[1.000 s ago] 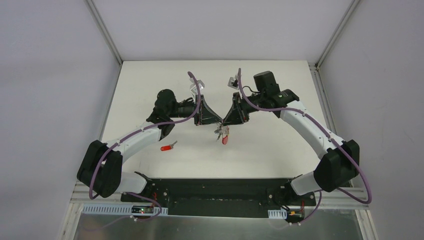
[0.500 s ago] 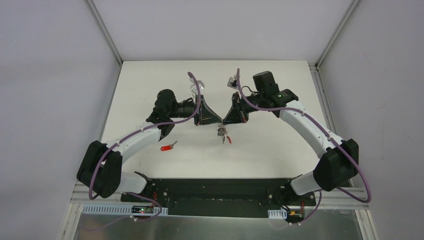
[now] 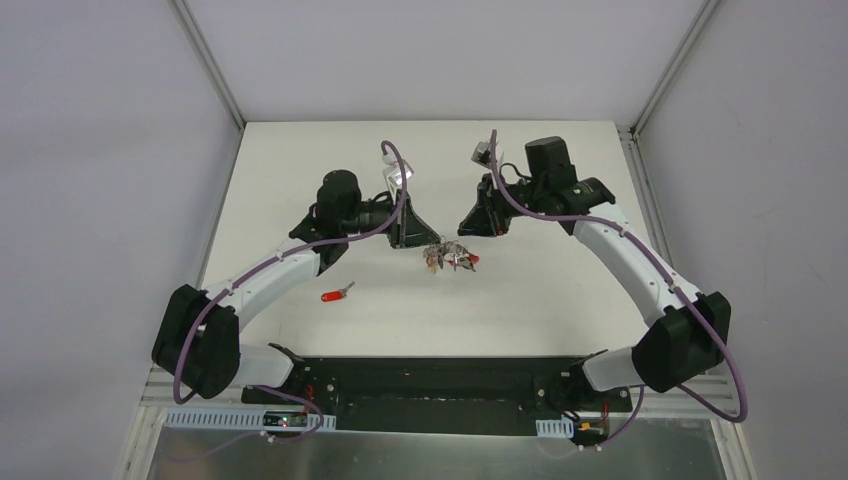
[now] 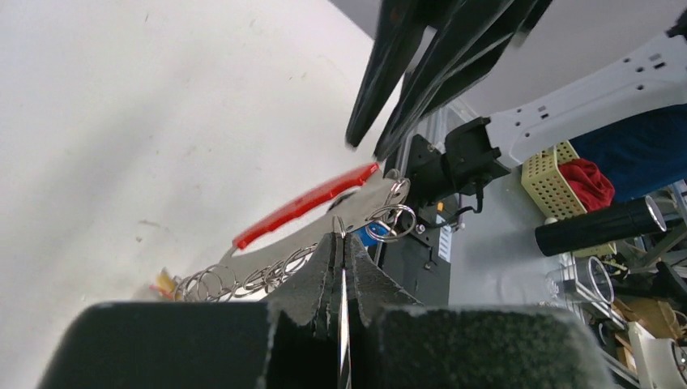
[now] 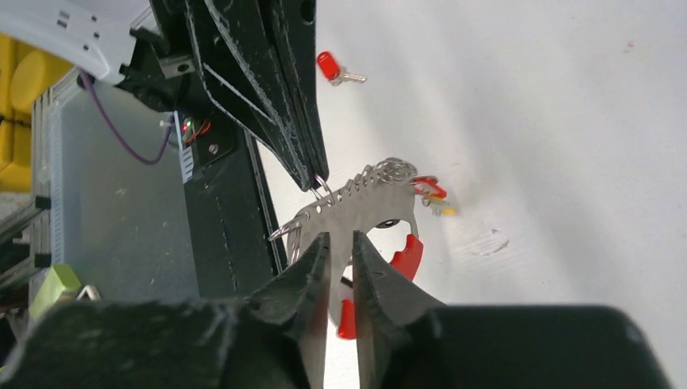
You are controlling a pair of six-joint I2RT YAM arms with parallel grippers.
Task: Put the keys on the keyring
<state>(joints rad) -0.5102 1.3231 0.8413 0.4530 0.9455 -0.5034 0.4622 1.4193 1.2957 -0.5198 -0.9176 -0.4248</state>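
Keyring (image 3: 449, 256) in the left jaws

No legible text, label, brand, number or sign on anything in any view.

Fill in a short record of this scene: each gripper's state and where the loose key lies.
Left gripper: shut on a ring of the keyring
Right gripper: jaws slightly apart, empty, clear of the keyring
Red-headed key: loose on the table, beside the left arm
Task status: red-headed key not yet on the keyring
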